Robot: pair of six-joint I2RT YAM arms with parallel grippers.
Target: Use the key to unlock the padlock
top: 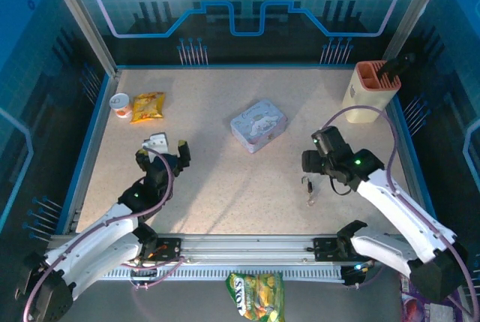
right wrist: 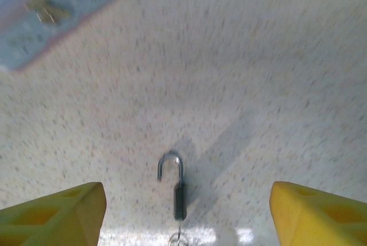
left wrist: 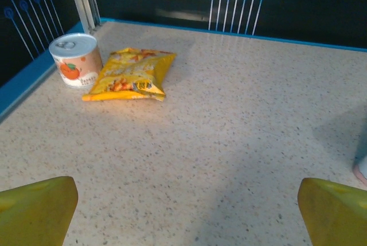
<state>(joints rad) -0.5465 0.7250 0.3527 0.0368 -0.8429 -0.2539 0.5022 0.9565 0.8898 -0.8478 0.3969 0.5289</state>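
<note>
Right gripper (right wrist: pixel 187 191) spread wide, padlock (right wrist: pixel 179 199) lying flat on the table (right wrist: pixel 287 85) well below its yellow fingers (right wrist: pixel 57 214), one shackle leg free, tin (right wrist: pixel 51 11) farther ahead-left, left gripper (left wrist: pixel 186 211) open, snack bag (left wrist: pixel 133 74) and can (left wrist: pixel 74 59) ahead-left

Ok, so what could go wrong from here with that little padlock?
The padlock lies flat on the table well below the open fingers of the right tool, so closing now would catch nothing. What looks like the key sits at the lock's near end; a nudge could shift it. The right wrist view is blurred, so alignment is hard to judge.
</note>
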